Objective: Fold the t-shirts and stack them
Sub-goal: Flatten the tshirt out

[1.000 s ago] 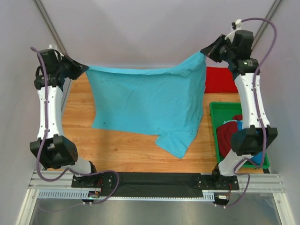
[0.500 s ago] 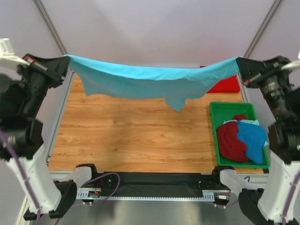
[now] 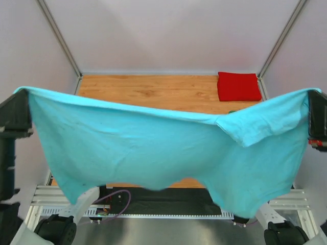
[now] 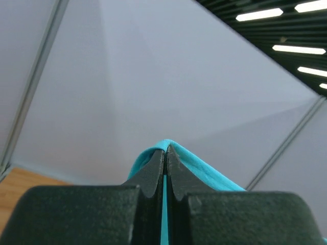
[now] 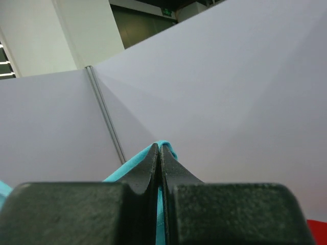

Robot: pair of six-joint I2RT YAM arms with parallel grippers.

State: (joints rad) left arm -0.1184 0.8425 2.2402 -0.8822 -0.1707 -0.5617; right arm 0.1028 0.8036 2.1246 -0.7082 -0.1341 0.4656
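**Spotter:** Turquoise cloth fills most of your overhead view. The light turquoise short-sleeved t-shirt [image 3: 153,163] hangs spread in the air between your two arms, lifted clear of the wooden table [image 3: 148,92].

**Second:** Which pincers have hold of it?

**Spotter:** Both. Your left gripper [image 4: 165,153] is clenched on a fold of the fabric at the shirt's upper left corner, and its jaws meet with only a thin strip of cloth between them. Your right gripper [image 5: 159,150] is pinched the same way on the upper right corner.

**Second:** How does the cloth hang?

**Spotter:** You'll see the top edge sag a little in the middle. A sleeve flops forward near the right corner, and the lower hem drops unevenly in front of your arm bases.

**Second:** What lies on the table?

**Spotter:** A bright red t-shirt [image 3: 238,86], folded into a flat rectangle, sits at the far right corner of the table, well apart from the turquoise one.
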